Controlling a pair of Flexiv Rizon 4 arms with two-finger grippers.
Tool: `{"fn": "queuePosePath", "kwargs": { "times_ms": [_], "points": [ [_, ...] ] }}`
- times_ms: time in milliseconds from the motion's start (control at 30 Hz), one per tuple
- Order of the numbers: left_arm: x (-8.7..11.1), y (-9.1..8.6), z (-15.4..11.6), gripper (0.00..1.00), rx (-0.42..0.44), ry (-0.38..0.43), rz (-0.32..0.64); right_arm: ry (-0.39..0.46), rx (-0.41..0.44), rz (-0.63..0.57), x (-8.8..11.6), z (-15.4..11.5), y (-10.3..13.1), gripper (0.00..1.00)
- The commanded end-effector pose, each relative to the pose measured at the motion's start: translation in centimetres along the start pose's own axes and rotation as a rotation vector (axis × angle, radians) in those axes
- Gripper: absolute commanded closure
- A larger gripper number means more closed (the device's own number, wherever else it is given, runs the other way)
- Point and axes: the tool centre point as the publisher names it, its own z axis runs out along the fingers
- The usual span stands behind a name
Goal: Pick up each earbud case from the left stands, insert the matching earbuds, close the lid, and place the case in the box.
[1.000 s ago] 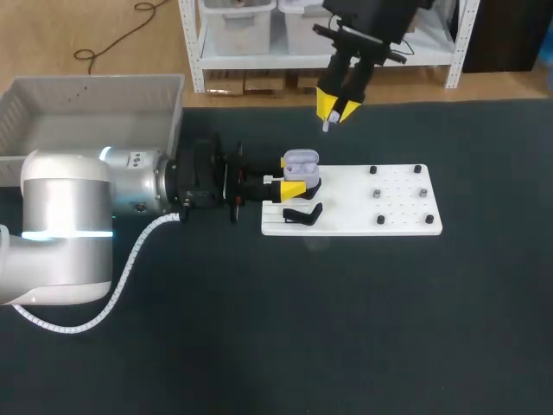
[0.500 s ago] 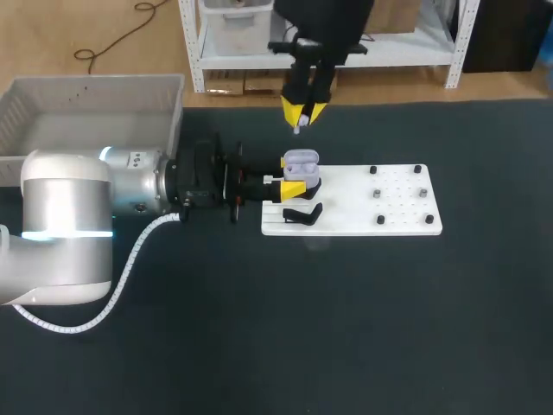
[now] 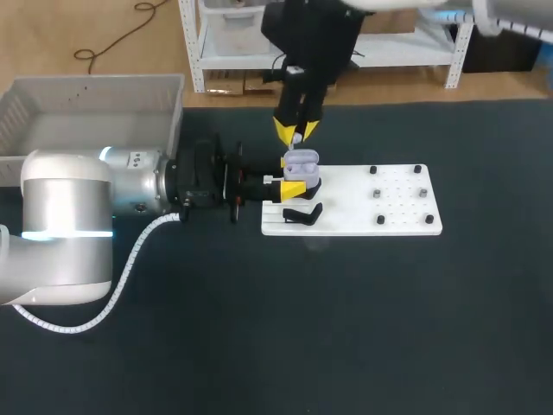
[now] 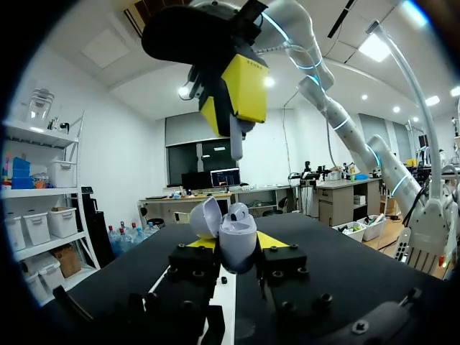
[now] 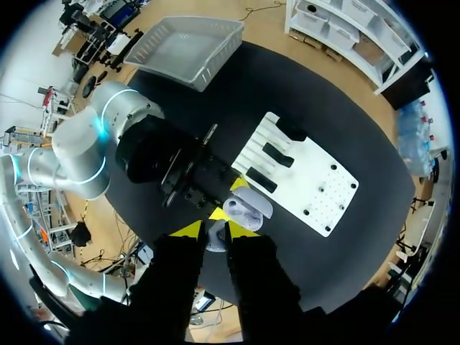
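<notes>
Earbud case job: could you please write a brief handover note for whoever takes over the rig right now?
Left pincer: shut on the open earbud case, at the white board's left end.
Right pincer: shut on a white earbud, hovering just above the case.
Done: case gripped, lid open.
Left: seat the earbud, close the lid, place the case in the box. Whether another earbud already sits inside, I cannot tell.

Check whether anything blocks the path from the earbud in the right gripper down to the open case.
Nothing visible does. The right gripper holds the earbud just above the case, which the left gripper clamps. Its lid is swung back, and only open air lies between earbud and case.
</notes>
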Motion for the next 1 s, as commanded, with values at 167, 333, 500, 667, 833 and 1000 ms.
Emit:
{"fn": "queuePosePath", "kwargs": {
  "times_ms": [167,333,500,667,833,1000],
  "points": [
    [0.1,-0.1,0.0,1.0,-0.004,-0.001,0.002,-0.026,0.036,0.004,0.0,1.0,0.3,1.0],
    [0.1,-0.1,0.0,1.0,-0.004,-0.001,0.002,-0.03,0.041,0.009,0.2,1.4,0.3,1.0],
    [0.1,-0.1,0.0,1.0,-0.004,-0.001,0.002,-0.03,0.042,0.014,0.3,1.8,0.1,1.0],
    [0.1,-0.1,0.0,1.0,-0.004,-0.001,0.002,-0.035,0.035,0.016,0.3,2.3,-0.2,1.0],
    [0.1,-0.1,0.0,1.0,-0.004,-0.001,0.002,-0.034,0.03,0.018,0.3,2.9,-0.4,1.0],
    [0.1,-0.1,0.0,1.0,-0.004,-0.001,0.002,-0.031,0.025,0.02,0.2,3.2,-0.7,1.0]
  ]
}}
